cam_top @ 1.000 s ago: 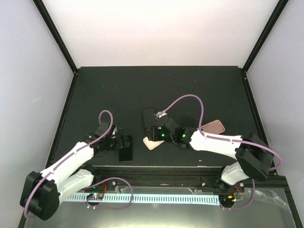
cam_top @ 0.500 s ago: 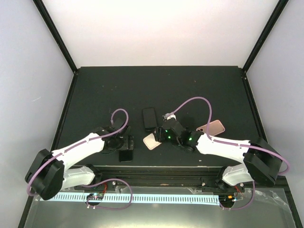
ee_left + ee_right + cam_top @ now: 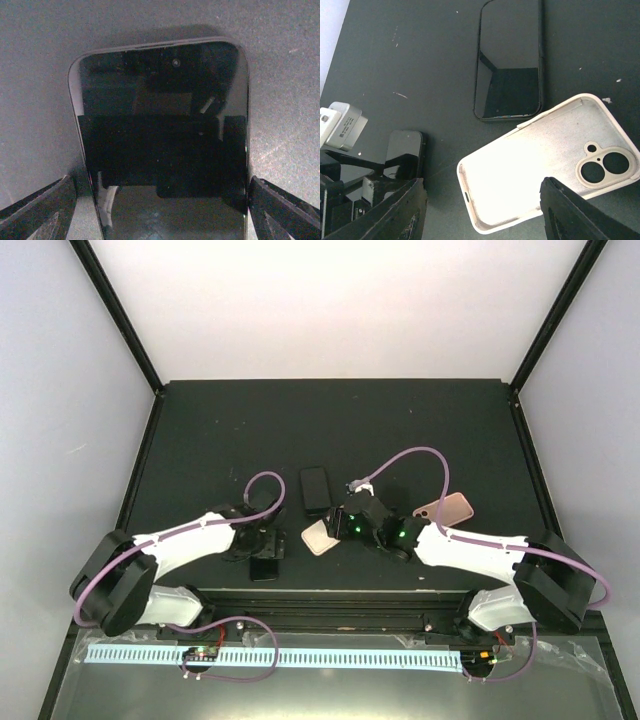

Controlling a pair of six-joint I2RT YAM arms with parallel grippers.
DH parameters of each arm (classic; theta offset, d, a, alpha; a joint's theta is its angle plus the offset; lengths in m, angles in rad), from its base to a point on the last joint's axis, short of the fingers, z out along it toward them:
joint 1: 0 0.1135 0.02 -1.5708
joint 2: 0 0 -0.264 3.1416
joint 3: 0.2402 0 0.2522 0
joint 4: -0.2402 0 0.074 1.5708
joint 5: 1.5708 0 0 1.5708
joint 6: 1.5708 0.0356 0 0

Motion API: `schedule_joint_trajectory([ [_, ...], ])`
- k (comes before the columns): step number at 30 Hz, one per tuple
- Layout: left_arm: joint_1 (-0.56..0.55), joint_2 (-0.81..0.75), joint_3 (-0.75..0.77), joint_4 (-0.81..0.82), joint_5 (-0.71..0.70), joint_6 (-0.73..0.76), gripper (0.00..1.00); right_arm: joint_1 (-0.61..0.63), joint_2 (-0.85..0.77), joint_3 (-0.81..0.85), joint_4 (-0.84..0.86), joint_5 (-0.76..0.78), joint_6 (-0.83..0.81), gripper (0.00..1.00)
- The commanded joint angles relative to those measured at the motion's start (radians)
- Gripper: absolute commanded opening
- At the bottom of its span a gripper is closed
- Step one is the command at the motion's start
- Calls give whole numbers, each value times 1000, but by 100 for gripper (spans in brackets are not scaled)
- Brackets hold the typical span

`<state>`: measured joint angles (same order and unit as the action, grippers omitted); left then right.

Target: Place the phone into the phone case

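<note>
Left claw (image 3: 160, 202) spread wide astride black phone (image 3: 160, 100), flat on table (image 3: 30, 50); thin edges may slip the pinch. Right claw (image 3: 482, 205) apart, empty, over white phone case (image 3: 545, 170).

No writing can be read in any view

A label (image 3: 349, 130) on the white block (image 3: 332, 114) left of the phone case (image 3: 540, 170) carries rows of dark print, too small to make out; the pale strip (image 3: 330, 658) well to the near side of the phone case, past the worktop's (image 3: 200, 430) edge, shows only a row of fine tick marks, any figures too small to tell; the phone (image 3: 510, 65) just beyond the phone case shows a dark, glossy screen with reflections only
</note>
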<state>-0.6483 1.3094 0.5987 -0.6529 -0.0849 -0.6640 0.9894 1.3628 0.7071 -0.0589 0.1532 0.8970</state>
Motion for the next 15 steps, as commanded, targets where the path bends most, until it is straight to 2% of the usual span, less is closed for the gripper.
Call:
schedule_joint_trajectory([
  [1, -12, 38, 29, 23, -28, 2, 94, -5, 3, -6, -3, 17, 95, 63],
  [3, -17, 52, 30, 30, -26, 0, 94, -5, 18, -2, -9, 15, 123, 63],
  [15, -30, 65, 29, 36, -7, -14, 76, -18, 119, 7, -11, -46, 192, 62],
])
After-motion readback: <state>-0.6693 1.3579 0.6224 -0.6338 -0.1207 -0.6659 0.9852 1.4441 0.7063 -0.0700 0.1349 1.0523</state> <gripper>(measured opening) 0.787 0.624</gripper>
